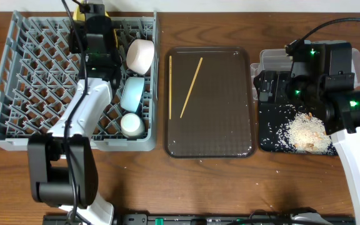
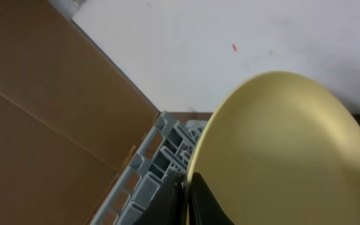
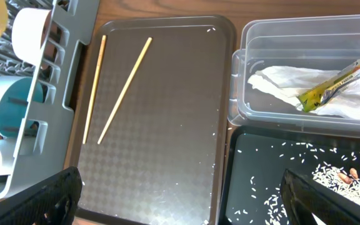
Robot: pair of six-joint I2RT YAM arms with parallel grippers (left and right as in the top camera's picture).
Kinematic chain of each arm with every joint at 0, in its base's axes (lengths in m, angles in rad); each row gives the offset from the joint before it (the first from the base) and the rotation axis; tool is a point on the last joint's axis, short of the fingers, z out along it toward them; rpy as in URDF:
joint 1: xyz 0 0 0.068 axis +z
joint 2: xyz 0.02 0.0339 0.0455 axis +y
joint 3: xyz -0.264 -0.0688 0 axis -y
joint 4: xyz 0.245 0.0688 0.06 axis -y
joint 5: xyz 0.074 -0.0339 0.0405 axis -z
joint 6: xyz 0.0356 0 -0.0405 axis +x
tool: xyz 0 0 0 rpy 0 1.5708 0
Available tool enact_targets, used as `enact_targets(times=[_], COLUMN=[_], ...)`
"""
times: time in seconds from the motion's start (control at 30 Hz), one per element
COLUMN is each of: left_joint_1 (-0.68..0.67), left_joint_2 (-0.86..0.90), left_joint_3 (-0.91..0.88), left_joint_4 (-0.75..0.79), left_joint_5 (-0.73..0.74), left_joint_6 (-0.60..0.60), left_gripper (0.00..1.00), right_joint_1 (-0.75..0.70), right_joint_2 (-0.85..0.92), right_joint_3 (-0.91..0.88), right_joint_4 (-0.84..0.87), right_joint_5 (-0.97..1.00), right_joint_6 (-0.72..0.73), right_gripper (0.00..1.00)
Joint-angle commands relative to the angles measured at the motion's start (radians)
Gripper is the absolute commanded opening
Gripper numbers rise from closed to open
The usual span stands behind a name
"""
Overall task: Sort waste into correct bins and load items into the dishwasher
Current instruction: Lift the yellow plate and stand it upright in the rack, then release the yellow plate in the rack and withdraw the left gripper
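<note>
On brown tray (image 1: 224, 106), thin wooden chopsticks (image 1: 190, 88)

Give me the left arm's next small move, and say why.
Probably ease the yellow plate down between the pegs of the grey dish rack, and only then open the left tool. The tool pinches the plate's rim, holding it on edge at the rack's far wall, and the plate does not look seated yet.

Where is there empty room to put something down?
The brown tray is bare right of the chopsticks. The dish rack holds only pegs in its left half. Crowded: its right column with white bowl, blue bowl and cup; the black tray with rice; the clear tub with napkin.
</note>
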Motion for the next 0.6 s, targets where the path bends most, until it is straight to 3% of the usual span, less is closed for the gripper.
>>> enact_targets(times=[0.0,0.27,0.5,0.57], left_joint_1=[0.005,0.005,0.002,0.002], left_joint_2=[0.027,0.085,0.09,0.09], left_joint_3=[0.004,0.004,0.004,0.004], left_joint_4=[0.013,0.004,-0.093,-0.097], left_joint_5=[-0.037,-0.035,0.009,0.009], left_joint_6=[0.014,0.012,0.001,-0.001], left_gripper=[0.07,0.08,0.32,0.43], right_joint_1=[-0.018,-0.018,-0.018,-0.018], right_joint_2=[0.003,0.003,0.003,0.003], right_joint_3=[0.009,0.009,0.009,0.009], right_joint_4=[-0.001,-0.001,-0.001,-0.001], right_joint_5=[0.002,0.002,0.002,0.002], right_joint_6=[0.011,0.011,0.011,0.011], right_gripper=[0.99,0.99,0.99,0.99])
